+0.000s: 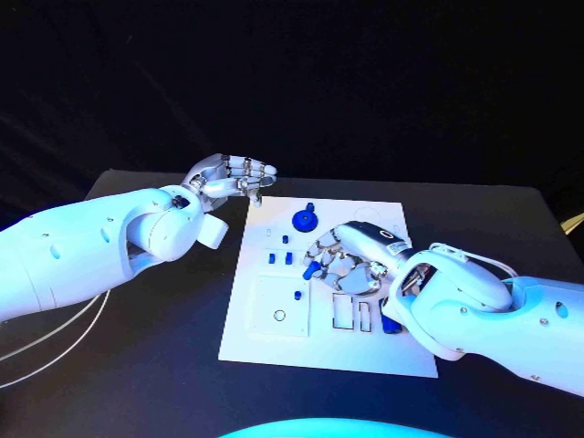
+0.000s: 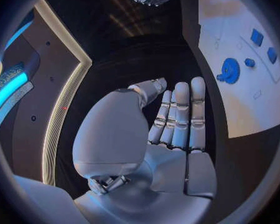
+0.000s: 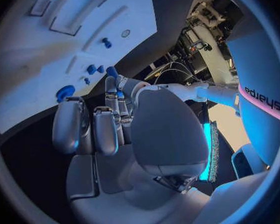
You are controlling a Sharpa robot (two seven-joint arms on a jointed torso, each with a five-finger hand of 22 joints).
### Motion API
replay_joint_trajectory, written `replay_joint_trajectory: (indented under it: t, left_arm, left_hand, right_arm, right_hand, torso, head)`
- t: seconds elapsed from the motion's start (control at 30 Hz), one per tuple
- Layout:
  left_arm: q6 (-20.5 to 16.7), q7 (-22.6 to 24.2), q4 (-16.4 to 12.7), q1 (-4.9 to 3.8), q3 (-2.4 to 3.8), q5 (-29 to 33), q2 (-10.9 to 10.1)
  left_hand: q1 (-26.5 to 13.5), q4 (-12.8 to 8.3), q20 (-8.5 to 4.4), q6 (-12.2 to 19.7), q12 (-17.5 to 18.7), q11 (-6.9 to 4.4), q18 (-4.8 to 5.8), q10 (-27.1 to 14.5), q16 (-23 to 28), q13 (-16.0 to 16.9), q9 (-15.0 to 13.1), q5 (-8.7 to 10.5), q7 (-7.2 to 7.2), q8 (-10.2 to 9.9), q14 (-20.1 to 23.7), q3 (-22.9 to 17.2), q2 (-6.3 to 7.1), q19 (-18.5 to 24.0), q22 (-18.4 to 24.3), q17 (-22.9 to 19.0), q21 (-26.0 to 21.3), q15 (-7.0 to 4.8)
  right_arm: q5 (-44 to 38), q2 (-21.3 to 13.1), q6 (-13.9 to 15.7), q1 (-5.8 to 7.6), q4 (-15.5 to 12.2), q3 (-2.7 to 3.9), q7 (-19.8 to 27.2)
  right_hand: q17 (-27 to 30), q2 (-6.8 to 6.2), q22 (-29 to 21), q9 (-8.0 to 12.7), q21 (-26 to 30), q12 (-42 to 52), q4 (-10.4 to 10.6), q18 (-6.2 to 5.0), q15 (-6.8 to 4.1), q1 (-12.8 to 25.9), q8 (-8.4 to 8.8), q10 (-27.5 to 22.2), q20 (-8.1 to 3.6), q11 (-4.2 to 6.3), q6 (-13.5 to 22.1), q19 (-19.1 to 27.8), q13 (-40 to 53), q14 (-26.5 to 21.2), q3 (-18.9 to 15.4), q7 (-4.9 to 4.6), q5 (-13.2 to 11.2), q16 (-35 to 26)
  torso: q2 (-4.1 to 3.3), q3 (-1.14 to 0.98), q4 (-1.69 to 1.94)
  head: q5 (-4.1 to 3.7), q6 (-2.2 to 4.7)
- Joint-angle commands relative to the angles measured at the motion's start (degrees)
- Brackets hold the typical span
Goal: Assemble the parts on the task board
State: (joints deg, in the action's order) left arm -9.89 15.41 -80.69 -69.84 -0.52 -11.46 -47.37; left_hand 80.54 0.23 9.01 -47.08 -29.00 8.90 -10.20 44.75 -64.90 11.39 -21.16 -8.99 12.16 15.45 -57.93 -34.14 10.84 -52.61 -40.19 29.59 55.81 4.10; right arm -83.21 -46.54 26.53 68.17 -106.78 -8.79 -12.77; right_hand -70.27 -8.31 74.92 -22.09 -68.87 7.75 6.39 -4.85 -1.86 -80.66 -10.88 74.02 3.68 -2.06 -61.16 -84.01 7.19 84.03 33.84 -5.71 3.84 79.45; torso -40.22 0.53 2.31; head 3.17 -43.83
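On the task board (image 1: 273, 339), one blue gear (image 1: 304, 220) lies.

A smooth, matt white finish is being shown by the task board (image 1: 325, 347), glossy blue plastic by the gear (image 1: 304, 220), and polished metal by the left hand (image 1: 230, 175).
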Motion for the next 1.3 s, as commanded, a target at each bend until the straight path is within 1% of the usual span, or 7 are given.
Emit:
replay_joint_trajectory:
  t: [0.03,0.13,0.27,0.43,0.63,0.8,1.3]
  left_arm:
    - [0.9,0.4,0.0,0.03,0.02,-0.1,0.1]
    - [0.8,0.5,0.1,0.03,0.01,-0.1,0.2]
    - [0.8,0.6,0.1,0.04,0.0,-0.1,0.5]
    - [0.8,0.6,0.1,0.04,-0.01,-0.1,0.7]
    - [0.9,0.6,0.1,0.04,-0.01,-0.1,0.7]
    - [0.9,0.5,-0.1,0.03,-0.01,-0.1,0.6]
    - [0.9,0.4,-0.2,0.02,0.0,-0.1,0.4]
  left_hand:
    - [0.2,0.0,0.3,0.3,-0.2,0.03,-0.46,-0.3,-0.2,-0.1,0.1,-0.11,0.15,0.2,0.3,0.3,-0.24,0.0,0.1,0.0,-0.2,0.08]
    - [0.2,0.0,0.3,0.3,-0.2,0.03,-0.46,-0.3,-0.2,-0.1,0.1,-0.11,0.15,0.2,0.3,0.3,-0.24,0.0,0.1,0.0,-0.2,0.08]
    - [0.2,0.0,0.3,0.3,-0.2,0.03,-0.46,-0.3,-0.2,-0.1,0.1,-0.11,0.15,0.2,0.3,0.3,-0.24,0.0,0.1,0.0,-0.2,0.08]
    - [0.2,-0.1,0.29,0.3,-0.3,0.04,-0.46,-0.4,-0.2,-0.1,0.1,-0.13,0.15,0.3,0.3,0.3,-0.25,0.0,0.1,-0.1,-0.2,0.09]
    - [0.2,-0.1,0.29,0.3,-0.3,0.04,-0.46,-0.4,-0.2,-0.1,0.1,-0.13,0.15,0.3,0.3,0.3,-0.25,0.0,0.1,-0.1,-0.2,0.09]
    - [0.2,-0.1,0.29,0.3,-0.3,0.04,-0.46,-0.4,-0.2,-0.1,0.1,-0.13,0.15,0.3,0.3,0.3,-0.25,0.0,0.1,-0.1,-0.2,0.09]
    - [0.2,-0.1,0.29,0.3,-0.3,0.04,-0.46,-0.4,-0.2,-0.1,0.1,-0.13,0.15,0.3,0.3,0.3,-0.25,0.0,0.1,-0.1,-0.2,0.09]
  right_arm:
    - [-0.8,1.9,0.4,-1.41,0.6,-0.18,2.5]
    - [-1.6,3.4,0.3,-2.95,1.3,-0.28,3.0]
    - [-2.8,5.2,0.4,-4.96,2.7,-0.35,3.4]
    - [-3.9,6.3,0.3,-6.17,3.9,-0.47,3.4]
    - [-4.9,7.3,-0.3,-6.77,5.0,-0.58,2.6]
    - [-5.7,7.7,-0.6,-7.29,5.6,-0.65,1.9]
    - [-8.5,8.1,-3.3,-7.58,6.2,-0.72,-1.0]
  right_hand:
    - [0.2,0.21,3.1,-5.6,0.3,-0.5,-0.5,0.64,-0.5,0.6,-4.08,0.3,-0.45,-0.1,0.2,-1.5,0.1,2.2,0.2,-0.19,0.4,0.1]
    - [0.1,0.2,3.1,-5.7,0.3,-0.5,-0.6,0.64,-0.49,0.7,-4.12,0.3,-0.45,-0.1,0.3,-1.5,0.1,2.2,0.3,-0.2,0.4,0.1]
    - [0.1,0.22,3.1,-5.8,0.3,-0.6,-0.7,0.65,-0.49,0.8,-4.17,0.3,-0.45,-0.1,0.3,-1.5,0.1,2.2,0.3,-0.22,0.5,0.1]
    - [0.1,0.21,3.1,-5.8,0.3,-0.6,-0.8,0.64,-0.49,0.8,-4.21,0.3,-0.44,-0.11,0.4,-1.5,0.2,2.2,0.4,-0.24,0.6,0.1]
    - [0.1,0.19,3.1,-5.9,0.3,-0.7,-0.9,0.65,-0.48,0.9,-4.25,0.3,-0.44,-0.13,0.4,-1.5,0.2,2.2,0.4,-0.26,0.6,0.1]
    - [0.1,0.12,3.1,-6.0,0.3,-0.7,-1.0,0.65,-0.46,1.2,-4.33,0.3,-0.43,-0.15,0.5,-1.5,0.2,2.2,0.5,-0.27,0.6,0.1]
    - [0.1,0.02,3.2,-6.2,0.2,-0.9,-1.2,0.67,-0.44,1.4,-4.43,0.3,-0.42,-0.18,0.6,-1.5,0.3,2.2,0.5,-0.3,0.6,0.1]
  torso:
    - [-0.16,0.07,0.04]
    - [-0.13,0.09,0.16]
    - [-0.13,0.15,0.13]
    - [-0.16,0.11,0.09]
    - [-0.2,0.06,0.06]
    - [-0.23,0.13,0.0]
    - [-0.17,0.04,0.12]
  head:
    - [0.79,-0.13]
    - [1.02,-0.43]
    - [1.47,-0.92]
    - [1.94,-1.27]
    - [2.19,-1.59]
    - [2.23,-1.86]
    - [2.2,-2.2]
